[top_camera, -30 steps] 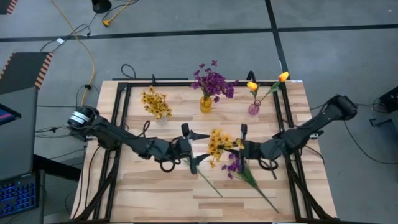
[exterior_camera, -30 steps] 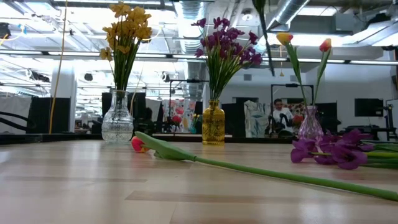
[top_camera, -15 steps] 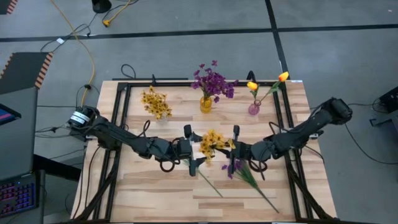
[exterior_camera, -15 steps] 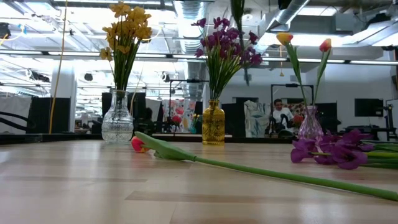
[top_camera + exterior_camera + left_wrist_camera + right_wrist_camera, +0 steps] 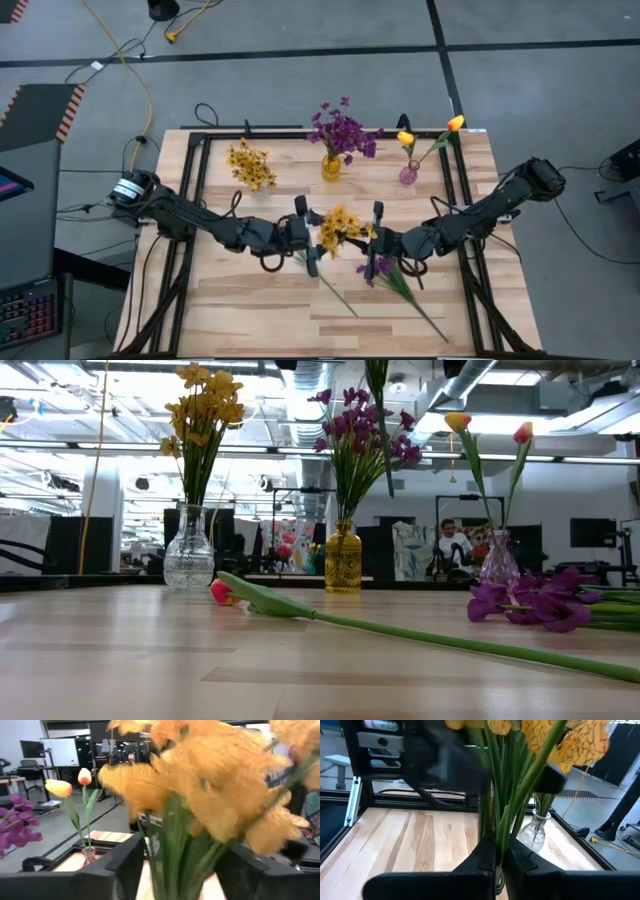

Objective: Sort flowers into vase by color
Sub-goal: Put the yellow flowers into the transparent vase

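Observation:
A yellow small-blossom bunch (image 5: 340, 228) stands upright in the air over the table's middle, with my right gripper (image 5: 375, 236) shut on its stems from the right. My left gripper (image 5: 312, 238) comes level from the left. Its two open fingers stand on either side of the same green stems (image 5: 175, 855), just under the blossoms. The bunch's lower stem ends (image 5: 380, 430) hang above the table. A purple bunch (image 5: 378, 268) and a tulip (image 5: 300, 610) lie flat on the wood. My left gripper has the stems between its fingers; whether a finger (image 5: 125, 865) touches them I cannot tell. My right gripper pinches the yellow bunch's stems (image 5: 499, 837) between its two fingers. The fingers point level from the table's right and lie across the stems. The bunch is upright and lifted clear, blossoms above the fingers.
Along the far side stand a clear vase of yellow flowers (image 5: 250, 165), an amber vase of purple flowers (image 5: 333, 165) and a small pink vase with two tulips (image 5: 409, 172). A black frame (image 5: 195, 200) runs round the tabletop.
My right gripper has carried the yellow bunch toward the table's left and a little down. The bunch's stems now stand between my left gripper's fingers. The bunch has stayed upright and clear of the table.

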Controlling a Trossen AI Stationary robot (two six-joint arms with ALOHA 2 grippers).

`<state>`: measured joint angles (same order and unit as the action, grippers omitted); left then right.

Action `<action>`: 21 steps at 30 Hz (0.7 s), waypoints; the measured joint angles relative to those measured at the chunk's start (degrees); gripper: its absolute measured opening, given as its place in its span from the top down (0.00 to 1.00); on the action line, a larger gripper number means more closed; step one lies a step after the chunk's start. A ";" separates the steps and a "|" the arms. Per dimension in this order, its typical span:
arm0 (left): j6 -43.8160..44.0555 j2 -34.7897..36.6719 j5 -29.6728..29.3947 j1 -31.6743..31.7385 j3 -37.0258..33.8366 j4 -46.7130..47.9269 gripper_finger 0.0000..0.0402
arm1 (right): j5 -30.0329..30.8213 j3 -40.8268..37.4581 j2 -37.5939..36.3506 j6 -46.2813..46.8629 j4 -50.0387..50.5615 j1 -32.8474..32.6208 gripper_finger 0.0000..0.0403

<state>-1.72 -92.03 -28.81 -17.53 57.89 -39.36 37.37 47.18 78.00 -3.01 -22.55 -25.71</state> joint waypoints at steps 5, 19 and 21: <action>0.04 0.00 0.01 0.31 0.00 -0.06 0.69 | 0.02 0.00 0.00 0.14 0.03 0.00 0.89; -2.16 0.03 0.01 0.29 0.00 -0.03 0.97 | -0.01 0.00 0.00 2.55 0.16 0.02 0.76; -2.83 0.13 0.01 0.29 0.00 0.10 0.97 | -0.01 0.00 0.00 2.56 0.16 0.10 0.70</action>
<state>-4.54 -91.90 -28.80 -17.23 57.89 -39.27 37.36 47.18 78.00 -0.45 -22.39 -25.61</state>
